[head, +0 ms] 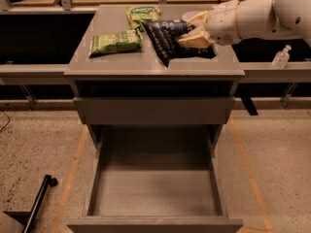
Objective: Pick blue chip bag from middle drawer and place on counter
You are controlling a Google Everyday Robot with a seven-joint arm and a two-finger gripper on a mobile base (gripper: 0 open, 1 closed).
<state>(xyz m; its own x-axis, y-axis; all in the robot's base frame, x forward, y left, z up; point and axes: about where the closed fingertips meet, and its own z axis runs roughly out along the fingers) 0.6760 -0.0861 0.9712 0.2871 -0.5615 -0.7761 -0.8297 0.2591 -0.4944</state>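
Observation:
My gripper (190,30) reaches in from the right over the counter (121,64) and is shut on the blue chip bag (164,37). The bag is dark navy and crinkled. It hangs tilted over the right middle of the counter, with its lower corner close to the surface; I cannot tell whether it touches. The middle drawer (155,193) is pulled fully out below and holds nothing.
Two light-green snack bags lie on the counter, one at the left (115,42) and one at the back (143,13). A closed grey drawer front (154,110) sits above the open drawer. A small clear bottle (282,57) stands on the right ledge. A black rod (39,203) lies on the floor at the left.

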